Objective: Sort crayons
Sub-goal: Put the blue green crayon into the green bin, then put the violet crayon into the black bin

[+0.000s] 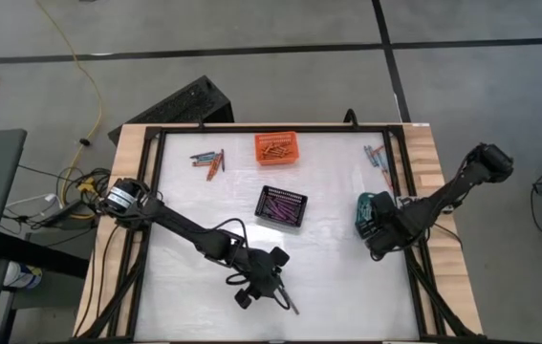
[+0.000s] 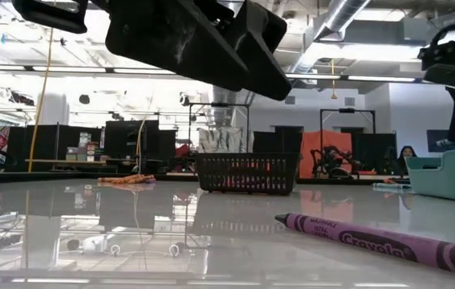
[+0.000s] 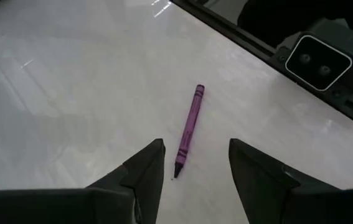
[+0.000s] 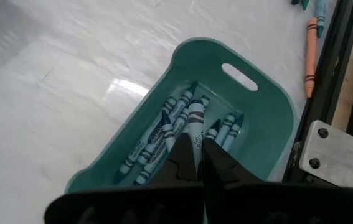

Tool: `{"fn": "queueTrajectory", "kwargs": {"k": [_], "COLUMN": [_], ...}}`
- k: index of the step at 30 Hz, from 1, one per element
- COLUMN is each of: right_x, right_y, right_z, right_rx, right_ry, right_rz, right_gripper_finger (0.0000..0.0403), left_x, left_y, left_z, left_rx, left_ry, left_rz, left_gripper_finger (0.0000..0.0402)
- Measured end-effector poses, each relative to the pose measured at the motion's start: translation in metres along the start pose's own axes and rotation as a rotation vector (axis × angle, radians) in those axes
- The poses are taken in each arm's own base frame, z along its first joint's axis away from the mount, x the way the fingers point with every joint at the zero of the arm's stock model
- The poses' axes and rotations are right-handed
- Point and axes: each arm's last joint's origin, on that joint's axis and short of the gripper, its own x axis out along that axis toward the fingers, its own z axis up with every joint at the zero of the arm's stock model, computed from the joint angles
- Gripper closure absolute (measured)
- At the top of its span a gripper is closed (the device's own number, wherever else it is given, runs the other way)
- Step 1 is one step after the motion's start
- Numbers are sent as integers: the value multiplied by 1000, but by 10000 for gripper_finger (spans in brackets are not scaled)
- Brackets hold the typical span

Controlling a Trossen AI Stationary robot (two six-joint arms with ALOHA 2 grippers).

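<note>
A purple crayon [image 3: 190, 124] lies flat on the white table near the front edge, also seen in the low view [image 2: 371, 241]. My left gripper [image 3: 196, 144] hovers open just above it, a finger on either side of the crayon's pointed end, touching nothing. My right gripper [image 4: 195, 149] is over the teal basket [image 4: 269, 106] at the table's right, shut on a teal-blue crayon [image 4: 193, 118]. Several teal-blue crayons [image 4: 154, 143] lie on the basket's floor. My right gripper pinches one end of the teal-blue crayon [image 4: 192, 134] between its two fingertips, coming steeply from above. The crayon points away below the fingers into the basket, over the crayons lying there. The fingers hide the place of contact itself.
A black basket [image 1: 281, 205] with purple crayons stands mid-table, and an orange basket [image 1: 277, 148] with orange crayons at the far edge. Loose crayons lie at the far left [image 1: 208, 161] and far right [image 1: 379, 158]. A dark frame [image 1: 156, 191] runs around the table.
</note>
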Motion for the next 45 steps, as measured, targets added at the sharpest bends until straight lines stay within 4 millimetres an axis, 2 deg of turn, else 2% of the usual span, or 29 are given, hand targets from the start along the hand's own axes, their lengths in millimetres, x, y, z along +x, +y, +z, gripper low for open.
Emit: {"fn": "queueTrajectory", "kwargs": {"k": [4,18,23,29,34,39,45], "right_x": [0,0,-4,-25,-41,-50,-56], "right_y": [0,0,3,12,18,21,25], "right_z": [0,0,-2,0,-1,-6,-16], "right_rx": [-1,3,-18,-93,-155,-177,-208], "right_ry": [0,-10,-90,-217,-250,-249,-284], "right_rz": [0,2,60,186,279,342,422], "right_gripper_finger": [381,267,236,232,240,241,242], "left_x": [0,0,3,34,46,53,78], "left_y": [0,1,1,2,7,10,8], "left_z": [-1,5,4,-11,0,2,-13], "left_rx": [1,13,15,8,11,27,-7], "left_ry": [5,-58,-63,60,60,56,153], "left_rz": [-1,-5,-4,-36,-44,-72,-137], "left_gripper_finger": [232,232,233,233,233,233,233]}}
